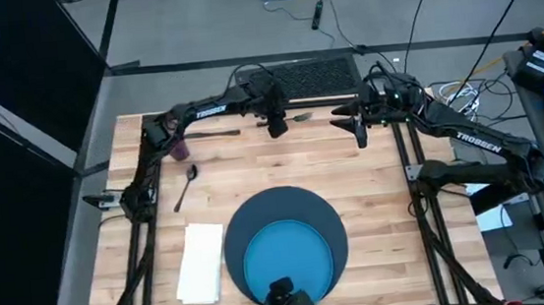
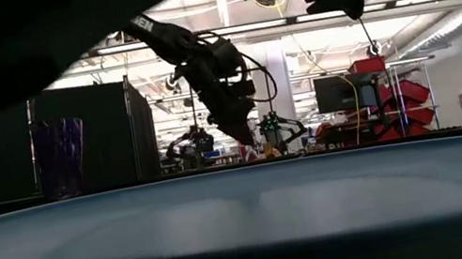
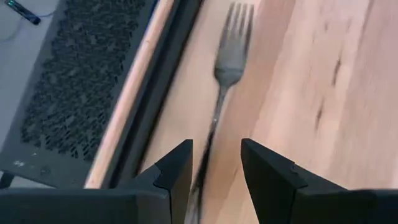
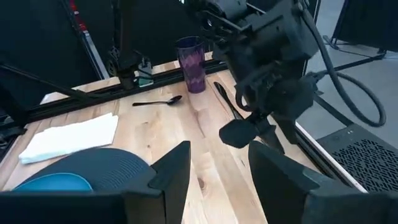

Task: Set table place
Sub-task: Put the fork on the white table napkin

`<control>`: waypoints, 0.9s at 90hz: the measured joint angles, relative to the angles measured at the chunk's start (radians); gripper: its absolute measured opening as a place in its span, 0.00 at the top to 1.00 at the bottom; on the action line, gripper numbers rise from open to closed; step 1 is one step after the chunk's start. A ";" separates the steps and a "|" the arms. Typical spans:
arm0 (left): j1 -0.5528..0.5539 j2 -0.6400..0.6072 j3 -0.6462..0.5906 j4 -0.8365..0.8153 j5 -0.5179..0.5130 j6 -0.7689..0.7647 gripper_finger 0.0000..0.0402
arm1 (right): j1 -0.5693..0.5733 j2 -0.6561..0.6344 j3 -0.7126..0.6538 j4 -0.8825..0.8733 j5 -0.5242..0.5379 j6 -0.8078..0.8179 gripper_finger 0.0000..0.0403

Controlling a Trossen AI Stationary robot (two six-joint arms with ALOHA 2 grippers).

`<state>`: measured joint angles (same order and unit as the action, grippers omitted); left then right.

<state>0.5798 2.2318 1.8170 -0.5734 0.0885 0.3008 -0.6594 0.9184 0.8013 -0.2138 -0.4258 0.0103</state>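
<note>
Here we have the fork (image 3: 231,56) lying flat on the table (image 1: 373,173), close against its black-framed far edge and well beyond the dark blue round mat (image 1: 291,202) that carries the bright blue plate (image 1: 286,258). We judge the fork light, stiff and rather slippery: thin bare metal, hard to pinch where it lies flush with the wood, so the slender handle is the place to take it, near its middle, with the fingers across the narrow width. It looks plain and silvery, four tines fanned from a small neck, the handle a dark thin line running back towards our left gripper (image 3: 216,168). That gripper hangs just over the handle with its fingers parted narrowly and nothing between them, one to either side of the stem. Our right gripper (image 4: 217,165) waits near the same far edge, beyond the mat and off to the right of the fork, its fingers apart and empty. The knife (image 1: 213,134), the purple cup (image 4: 190,63) and the spoon (image 1: 186,185) sit beyond the mat on its left, and the white folded napkin (image 1: 201,262) lies just beside the mat's left rim.
</note>
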 joint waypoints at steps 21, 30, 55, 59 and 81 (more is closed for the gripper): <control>0.004 0.007 0.046 -0.047 0.093 -0.008 0.69 | 0.000 0.000 0.000 0.002 0.000 -0.007 0.63; 0.023 0.007 0.083 -0.080 0.134 -0.053 0.69 | 0.000 0.000 0.000 0.015 0.001 -0.007 0.63; 0.085 0.095 0.170 -0.196 0.215 -0.163 0.69 | 0.000 0.000 0.001 0.092 -0.049 0.008 0.63; 0.090 0.102 0.175 -0.208 0.214 -0.158 0.69 | 0.000 0.000 0.001 0.096 -0.069 0.008 0.63; 0.079 0.105 0.177 -0.211 0.201 -0.110 0.69 | 0.000 0.000 0.001 0.106 -0.077 0.002 0.63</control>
<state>0.6585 2.3363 1.9938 -0.7846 0.2892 0.1909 -0.6598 0.9184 0.8021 -0.1077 -0.5032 0.0128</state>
